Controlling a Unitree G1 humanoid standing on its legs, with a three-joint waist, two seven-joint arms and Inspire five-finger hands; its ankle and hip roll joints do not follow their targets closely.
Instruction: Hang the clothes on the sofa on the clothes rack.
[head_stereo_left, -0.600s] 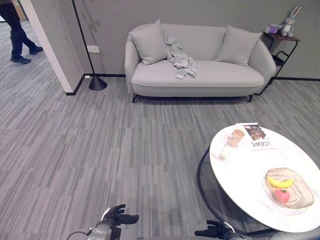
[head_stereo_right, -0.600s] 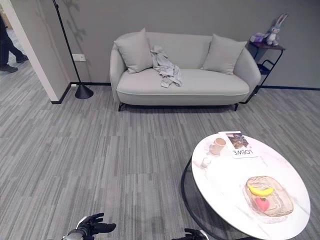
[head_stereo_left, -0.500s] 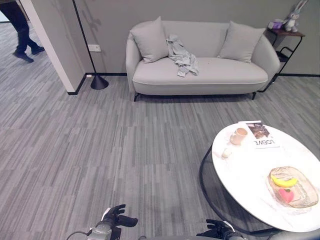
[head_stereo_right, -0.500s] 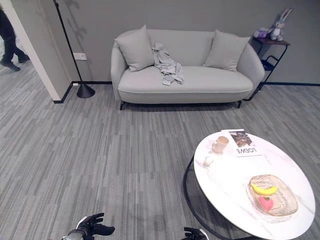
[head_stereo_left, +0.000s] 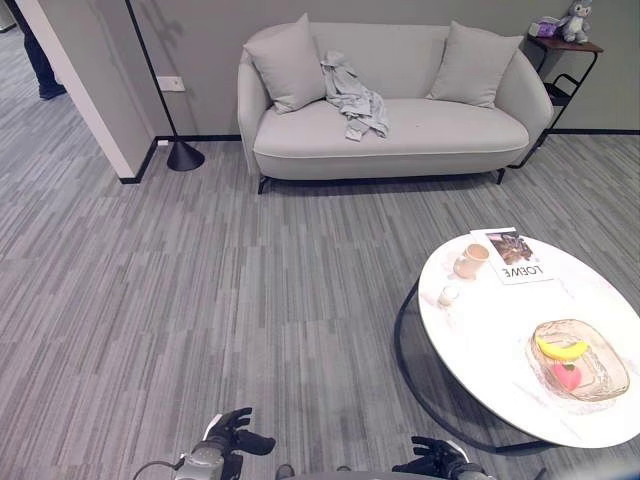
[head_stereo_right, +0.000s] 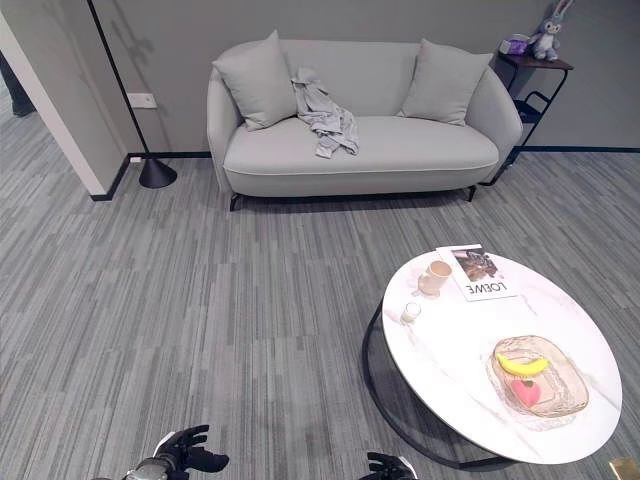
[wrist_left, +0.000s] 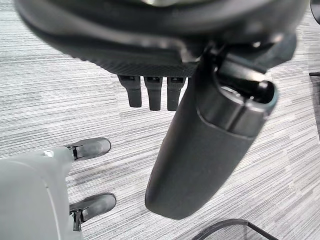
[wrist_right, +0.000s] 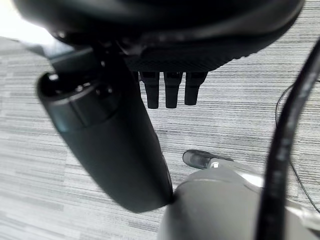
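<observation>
Approach stage; nothing picked up yet.
Grey garment (head_stereo_left: 355, 95) lies draped on the sofa (head_stereo_left: 390, 140), beside its left cushion (head_stereo_left: 283, 62). Left hand (head_stereo_left: 238, 435) and right hand (head_stereo_left: 432, 460) hang empty, fingers relaxed, well apart from the sofa. Walk-up, grasp and hanging all remain.

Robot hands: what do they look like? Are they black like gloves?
Yes, both are dark, almost black. The left hand and right hand each have a chunky rounded thumb and a row of short, blocky fingers. The left hand has a small white patch by it.
</observation>
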